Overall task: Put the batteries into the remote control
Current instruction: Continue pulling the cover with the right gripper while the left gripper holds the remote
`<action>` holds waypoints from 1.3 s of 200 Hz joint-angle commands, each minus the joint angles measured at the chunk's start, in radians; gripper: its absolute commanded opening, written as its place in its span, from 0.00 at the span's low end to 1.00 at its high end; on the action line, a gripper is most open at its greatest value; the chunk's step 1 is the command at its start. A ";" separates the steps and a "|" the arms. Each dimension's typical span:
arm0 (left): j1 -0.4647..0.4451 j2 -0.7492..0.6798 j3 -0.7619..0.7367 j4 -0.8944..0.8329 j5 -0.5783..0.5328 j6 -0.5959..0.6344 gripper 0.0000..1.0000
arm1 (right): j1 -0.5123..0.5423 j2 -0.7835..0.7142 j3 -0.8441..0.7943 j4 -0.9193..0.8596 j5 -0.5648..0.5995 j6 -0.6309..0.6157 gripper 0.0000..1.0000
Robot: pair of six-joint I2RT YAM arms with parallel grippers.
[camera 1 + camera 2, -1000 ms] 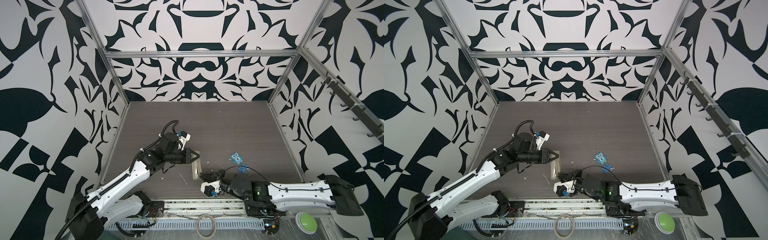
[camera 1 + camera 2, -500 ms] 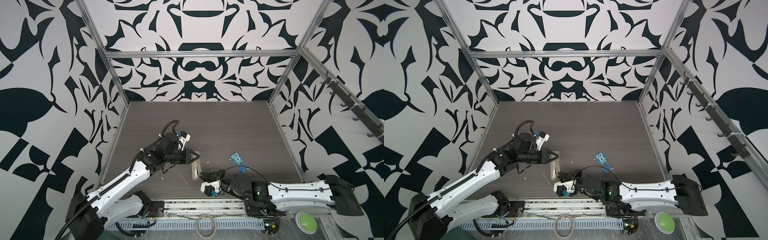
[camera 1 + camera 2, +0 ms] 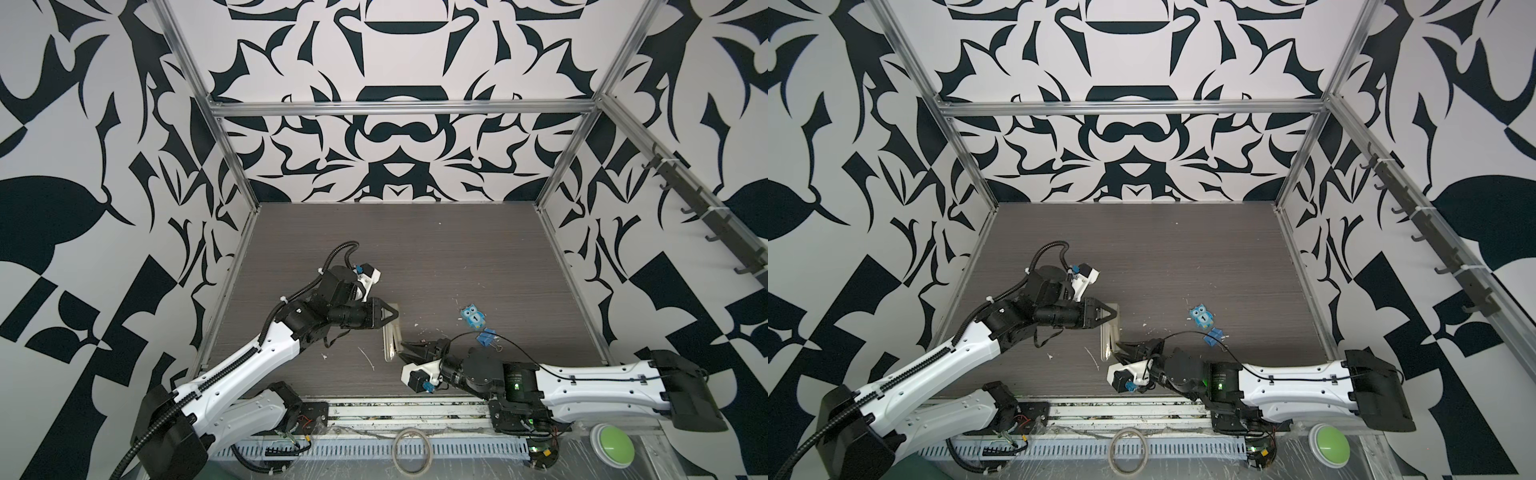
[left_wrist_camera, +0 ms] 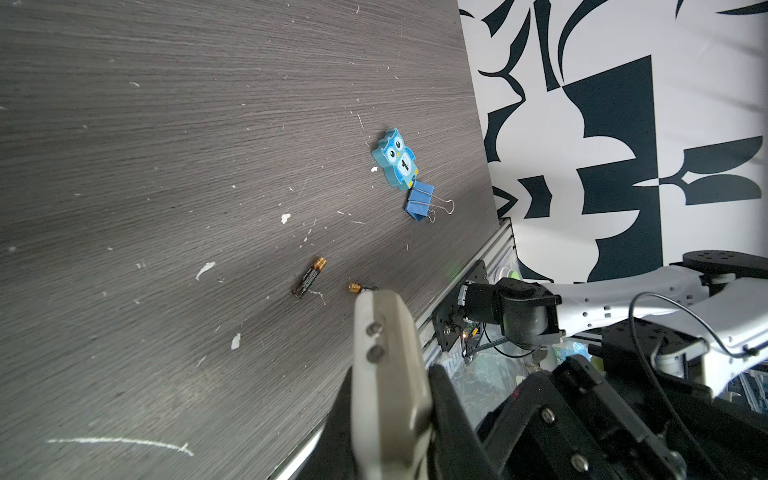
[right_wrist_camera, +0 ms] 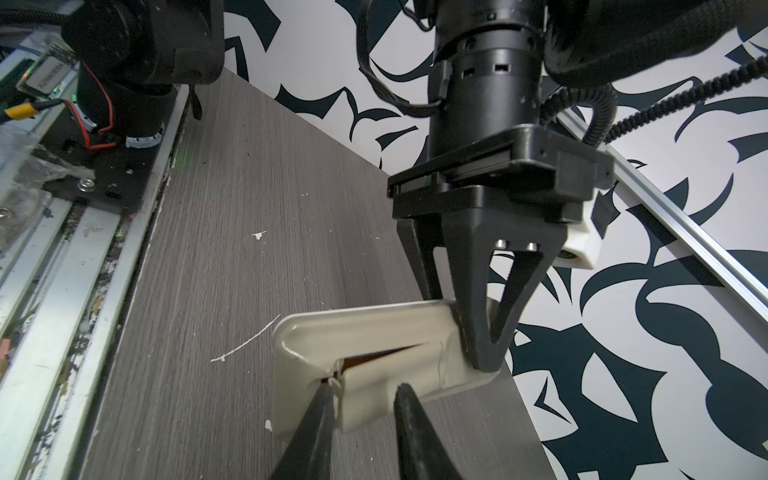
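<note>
1. Beige plastic marks the remote control (image 5: 374,332), which is held well above the dark wood-grain table (image 4: 166,166) with its back toward the right wrist camera. Compared with the top views from a second ago, neither the remote nor either arm has shifted that I can make out.
2. Any change is down at the fingertips and too small to read from above. By my judgement the task sits at the same step: the bay is being opened and loading has not begun.
3. The battery cover (image 5: 386,370) is ajar, with a dark brownish gap along its seam, but it is still on the remote.
4. Both cells lie loose on the table, apart from the bay. One battery (image 4: 309,277) is in full view, and the second battery (image 4: 354,287) is partly hidden behind the pale body in the foreground.
5. The left gripper (image 5: 482,361) is clamped on the remote's far end, jaws drawn together on it, and it steadies the body.
6. The right gripper (image 5: 365,388) has its fingers a modest way apart and holds nothing.
7. One of its fingertips (image 5: 328,395) touches the cover's latch edge. Whether the other presses on the cover face or hangs just above it, I cannot tell.
</note>
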 commanded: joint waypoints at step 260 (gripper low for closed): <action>0.091 -0.039 0.017 -0.095 -0.316 -0.005 0.00 | -0.317 -0.020 0.367 -0.393 -0.316 0.809 0.64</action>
